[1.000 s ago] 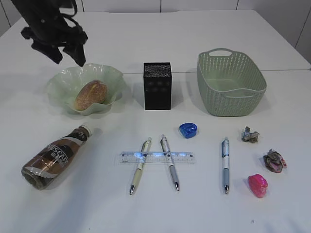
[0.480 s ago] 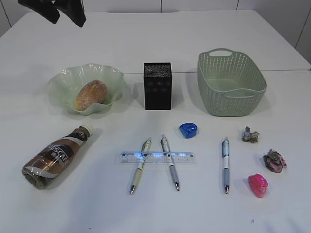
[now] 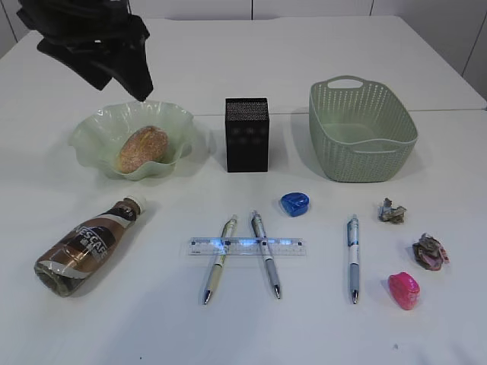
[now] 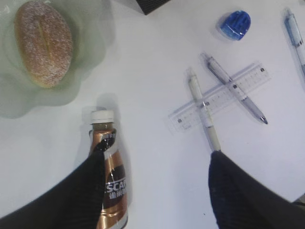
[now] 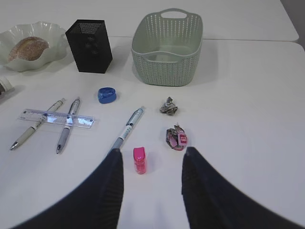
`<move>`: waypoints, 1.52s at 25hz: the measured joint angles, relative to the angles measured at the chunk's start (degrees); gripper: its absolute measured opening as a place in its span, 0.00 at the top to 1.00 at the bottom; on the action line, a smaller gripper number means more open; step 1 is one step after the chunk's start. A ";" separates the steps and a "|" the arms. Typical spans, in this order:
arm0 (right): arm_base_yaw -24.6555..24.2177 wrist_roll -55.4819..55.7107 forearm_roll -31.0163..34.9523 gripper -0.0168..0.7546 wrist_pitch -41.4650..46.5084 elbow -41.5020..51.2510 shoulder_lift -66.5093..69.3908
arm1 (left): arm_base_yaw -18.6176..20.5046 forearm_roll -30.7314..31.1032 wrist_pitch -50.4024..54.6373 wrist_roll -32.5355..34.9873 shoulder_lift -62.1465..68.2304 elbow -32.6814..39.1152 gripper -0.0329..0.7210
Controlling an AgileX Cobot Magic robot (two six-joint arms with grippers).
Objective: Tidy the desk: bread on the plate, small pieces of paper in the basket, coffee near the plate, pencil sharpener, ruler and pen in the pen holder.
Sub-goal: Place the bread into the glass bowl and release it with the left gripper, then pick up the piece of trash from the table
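The bread [image 3: 141, 147] lies in the wavy green plate [image 3: 91, 131] at the back left of the white desk [image 3: 228, 61]. In front of the plate, the coffee bottle [image 3: 84, 246] lies on its side, its white cap pointing toward the plate. Right of the plate stands the black pen holder [image 3: 246, 134], upright, and further right the green basket [image 3: 361, 131].

In the middle of the desk a clear ruler [image 3: 246, 246] lies across two pens: a pale pen [image 3: 219, 258] and a grey pen [image 3: 266, 254], both touching it. A blue pencil sharpener [image 3: 294, 203] sits just behind the ruler's right end. A blue pen [image 3: 353, 257] lies apart to the right. Near the right edge there are two scraps of crumpled paper, a grey scrap [image 3: 392, 211] and a pinkish scrap [image 3: 430, 252], and a pink pencil sharpener [image 3: 403, 290] lies in front of them.

The left gripper [image 4: 157, 191] hangs high over the back left of the desk, above the plate; its jaws stand wide apart with nothing between them, and its wrist view looks down on the bottle and the crossed pens. The right gripper [image 5: 152, 186] does not show in the exterior view; in its own view the fingers are spread and bare, framing the pink pencil sharpener on the desk below.
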 joint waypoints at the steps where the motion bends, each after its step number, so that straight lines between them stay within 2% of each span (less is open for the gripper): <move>1: 0.00 0.00 0.00 0.55 0.00 0.00 0.00 | -0.69 0.00 0.00 0.00 -0.92 1.10 0.33; 10: 0.00 -0.10 0.00 0.55 0.00 0.00 0.00 | -6.13 -0.52 0.00 0.00 -9.65 11.19 0.34; 18: 0.00 -0.10 0.00 0.55 0.00 0.00 0.00 | -6.26 -1.31 0.00 0.00 -19.21 20.17 0.34; 27: 0.00 -0.10 -0.57 0.55 0.00 0.00 0.00 | -6.26 -1.31 -0.10 -0.13 -30.08 35.40 0.34; 38: 0.00 -0.10 -0.87 0.55 0.00 0.00 0.00 | -6.26 -1.14 -0.10 -0.26 -38.55 46.11 0.34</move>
